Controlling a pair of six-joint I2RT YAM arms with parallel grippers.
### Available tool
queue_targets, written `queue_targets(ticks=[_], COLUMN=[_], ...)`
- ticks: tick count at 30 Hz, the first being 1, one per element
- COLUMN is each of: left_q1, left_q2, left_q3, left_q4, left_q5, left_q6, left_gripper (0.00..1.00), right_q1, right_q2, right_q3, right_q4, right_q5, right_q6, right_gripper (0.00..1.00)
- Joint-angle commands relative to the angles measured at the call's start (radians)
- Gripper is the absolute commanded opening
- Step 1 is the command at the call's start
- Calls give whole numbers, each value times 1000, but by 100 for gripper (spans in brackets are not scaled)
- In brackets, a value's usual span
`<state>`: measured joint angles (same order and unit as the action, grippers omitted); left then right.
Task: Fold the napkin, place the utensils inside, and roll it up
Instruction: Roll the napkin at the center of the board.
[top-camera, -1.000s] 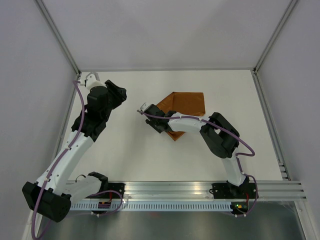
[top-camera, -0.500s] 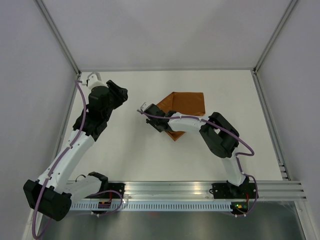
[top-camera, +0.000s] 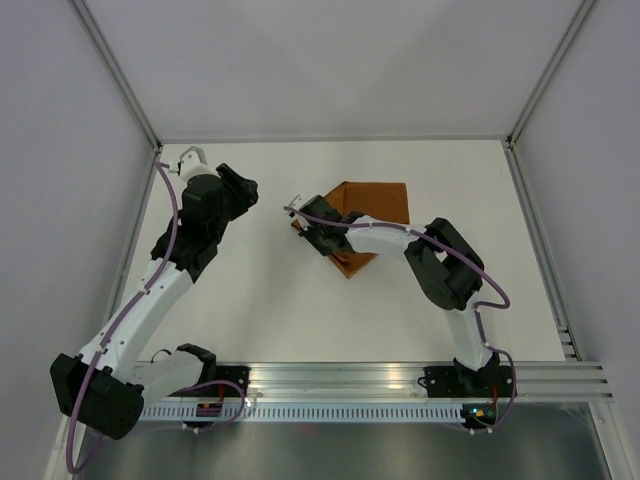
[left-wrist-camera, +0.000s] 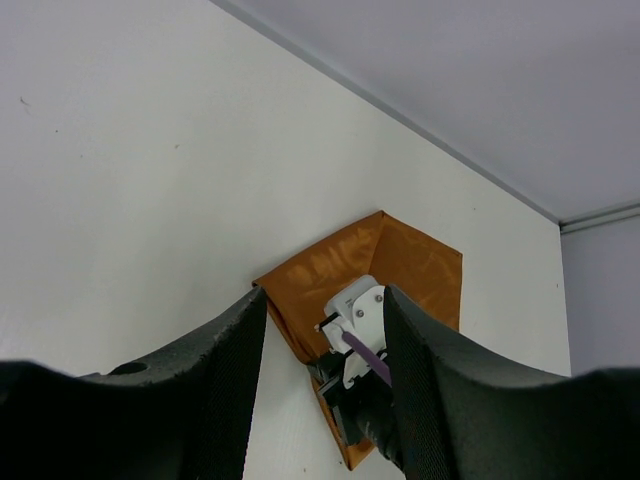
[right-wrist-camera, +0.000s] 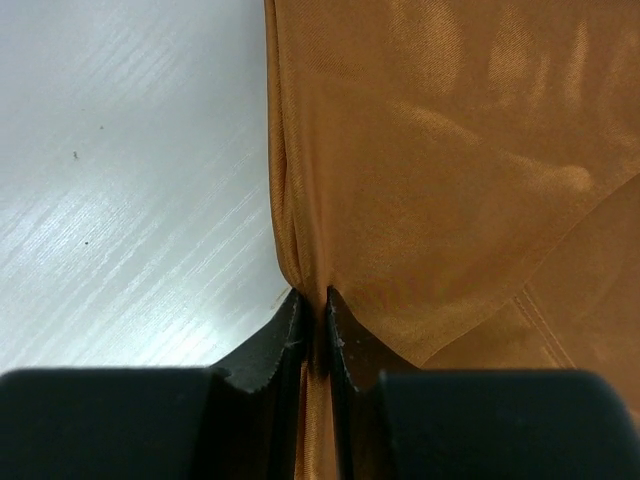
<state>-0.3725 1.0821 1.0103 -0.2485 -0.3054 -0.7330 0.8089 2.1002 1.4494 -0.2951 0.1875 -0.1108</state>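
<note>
The rust-orange napkin (top-camera: 375, 205) lies folded near the table's middle, seen also in the left wrist view (left-wrist-camera: 420, 265) and filling the right wrist view (right-wrist-camera: 450, 150). My right gripper (top-camera: 305, 222) is shut on a pinched fold of the napkin's left edge (right-wrist-camera: 312, 300). My left gripper (top-camera: 238, 185) is open and empty, held above the table to the left of the napkin; its black fingers (left-wrist-camera: 225, 370) frame the right gripper. The knife is not in view.
The white table (top-camera: 250, 300) has metal frame posts at its corners and grey walls around it. A metal rail (top-camera: 400, 380) runs along the near edge by the arm bases.
My right gripper has closed on the napkin's edge. My left arm has shifted a little to the right.
</note>
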Motion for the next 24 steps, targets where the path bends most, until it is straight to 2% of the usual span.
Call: queue_targets(ticks=[1, 16, 21, 24], left_q1=[4, 4, 3, -11], left_q2=[2, 42, 87, 114], left_q3=[-22, -174, -254, -305], left_q4=[54, 155, 242, 357], left_q5=[23, 69, 114, 143], left_q6=[26, -8, 0, 53], left_gripper=[56, 53, 52, 52], right_q1=[-31, -177, -221, -240], right_q2=[17, 14, 46, 64], right_q3=[-40, -21, -12, -6], right_q4=[-49, -122, -159, -185], right_q5=[-138, -632, -827, -902], right_q6=[10, 52, 59, 46], right_gripper=[18, 13, 13, 12])
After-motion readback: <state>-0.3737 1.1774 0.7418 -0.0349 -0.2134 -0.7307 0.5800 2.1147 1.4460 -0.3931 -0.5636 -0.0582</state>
